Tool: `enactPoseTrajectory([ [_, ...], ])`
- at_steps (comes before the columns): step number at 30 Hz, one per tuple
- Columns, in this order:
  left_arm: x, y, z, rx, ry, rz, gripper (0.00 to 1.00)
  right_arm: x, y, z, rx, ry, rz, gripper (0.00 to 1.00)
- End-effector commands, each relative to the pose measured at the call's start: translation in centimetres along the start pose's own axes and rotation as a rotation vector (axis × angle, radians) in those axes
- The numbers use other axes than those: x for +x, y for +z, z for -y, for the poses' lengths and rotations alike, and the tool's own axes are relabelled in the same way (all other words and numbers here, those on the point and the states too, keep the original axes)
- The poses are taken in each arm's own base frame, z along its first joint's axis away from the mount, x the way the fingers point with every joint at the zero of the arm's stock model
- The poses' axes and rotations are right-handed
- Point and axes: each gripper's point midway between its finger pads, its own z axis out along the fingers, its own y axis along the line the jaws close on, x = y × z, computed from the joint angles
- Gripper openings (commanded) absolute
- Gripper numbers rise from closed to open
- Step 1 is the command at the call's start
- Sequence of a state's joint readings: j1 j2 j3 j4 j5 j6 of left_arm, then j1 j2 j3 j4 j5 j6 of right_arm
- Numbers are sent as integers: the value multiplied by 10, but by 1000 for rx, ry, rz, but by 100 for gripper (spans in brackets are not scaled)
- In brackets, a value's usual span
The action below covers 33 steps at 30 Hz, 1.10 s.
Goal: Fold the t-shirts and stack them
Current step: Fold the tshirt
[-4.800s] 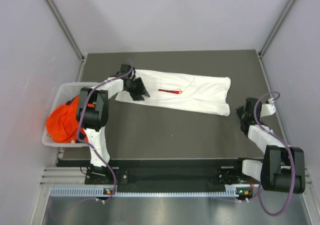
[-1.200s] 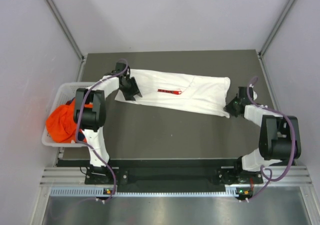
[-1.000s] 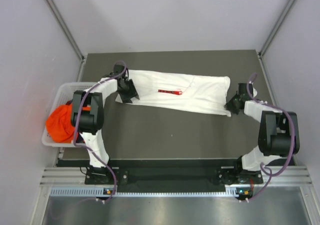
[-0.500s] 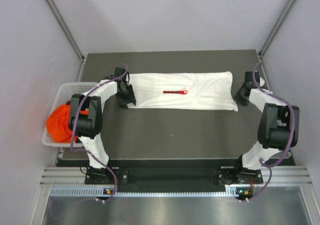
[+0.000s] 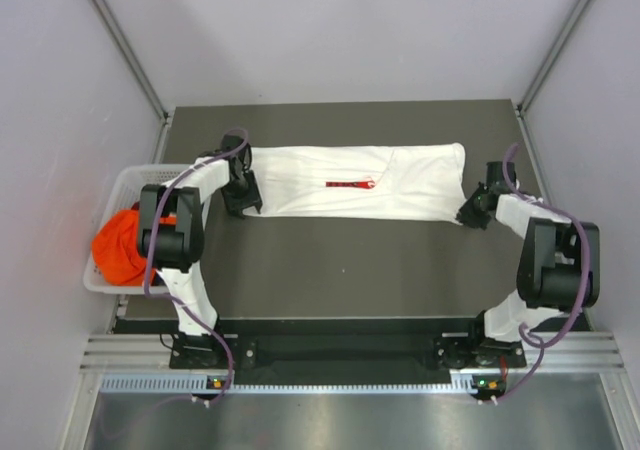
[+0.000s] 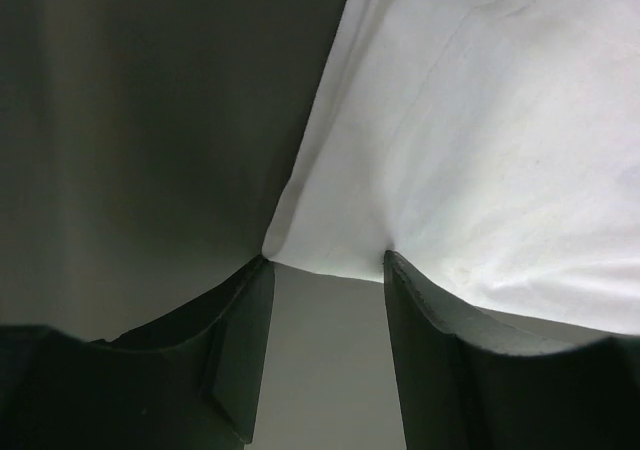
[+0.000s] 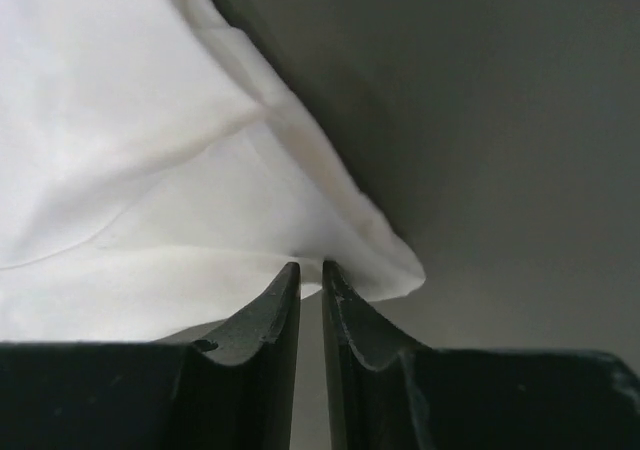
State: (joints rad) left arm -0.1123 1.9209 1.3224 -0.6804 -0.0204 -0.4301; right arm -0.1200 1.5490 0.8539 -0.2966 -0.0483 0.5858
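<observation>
Fingers [image 6: 430,320] of the left gripper [image 6: 325,262] stood apart. Their tips touched the edge of the white t-shirt [image 6: 480,150], with one corner of it lying between them, and nothing looked clamped. The right gripper [image 7: 310,267] had its fingers drawn to a thin slit right at the hem of the shirt's other end (whether a fold of cloth was nipped in that slit could not be told).

A few seconds earlier the shirt had lain slanted, and the right gripper had been well off to the side of it. Both had since pulled outward, so the cloth ran straight from one pair of fingers to the other, with the red print [image 5: 350,183] about midway between them. In the last half second the right gripper had closed at the shirt's nearer corner. By the look of it the spreading was done and the shirt already folded into a long strip, and no stack existed.

Beyond the left fingers, on the side away from the shirt, the basket [image 5: 125,175] held the orange t-shirt [image 5: 115,250], partly covered by the left arm. What else lay under it could not be seen. The wrist views showed only the shirt's corners, and the table [image 5: 350,260] beneath them was blurred.
</observation>
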Motion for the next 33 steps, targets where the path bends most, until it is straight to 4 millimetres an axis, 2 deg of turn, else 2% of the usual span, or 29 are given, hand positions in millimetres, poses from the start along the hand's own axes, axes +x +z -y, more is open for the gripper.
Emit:
enactPoseTrajectory([
  [1,-5,-4,-10,-27,12,-11,53,6,17,6,25,9,-12,15],
  [4,-14,-24,0,20,24,20,54,11,29,36,151,6,-19,15],
  [7,-19,-33,1,23,33,31,54,16,36,52,197,3,-38,15],
  [11,-12,-27,-13,-37,26,35,55,3,36,54,211,-26,0,15],
  [13,-3,-21,-16,-40,25,20,55,-11,36,53,223,-39,14,15],
  [17,13,-14,-10,29,18,-26,56,-38,41,44,228,-63,37,15],
  [20,19,-10,-9,46,13,-45,55,-47,49,43,235,-74,30,15],
  [23,31,-10,3,121,-5,-84,41,-54,54,48,262,-87,37,15],
  [24,44,-8,7,150,-21,-120,33,-57,56,48,265,-90,41,15],
  [25,48,-12,9,175,-28,-118,21,-61,58,46,250,-92,43,15],
  [26,53,-14,11,194,-37,-124,17,-68,61,42,237,-90,52,15],
  [27,67,-12,12,212,-54,-149,11,-74,63,40,238,-90,60,15],
  [28,69,-18,15,236,-58,-134,1,-78,65,38,238,-91,64,15],
  [30,79,-22,22,287,-85,-134,0,-93,74,27,216,-92,69,16],
  [31,94,-27,24,305,-84,-151,0,-98,78,21,202,-99,64,16],
  [32,99,-29,26,310,-85,-149,0,-106,86,15,193,-99,55,17],
  [33,112,-28,29,312,-90,-160,0,-109,89,9,182,-102,49,17],
])
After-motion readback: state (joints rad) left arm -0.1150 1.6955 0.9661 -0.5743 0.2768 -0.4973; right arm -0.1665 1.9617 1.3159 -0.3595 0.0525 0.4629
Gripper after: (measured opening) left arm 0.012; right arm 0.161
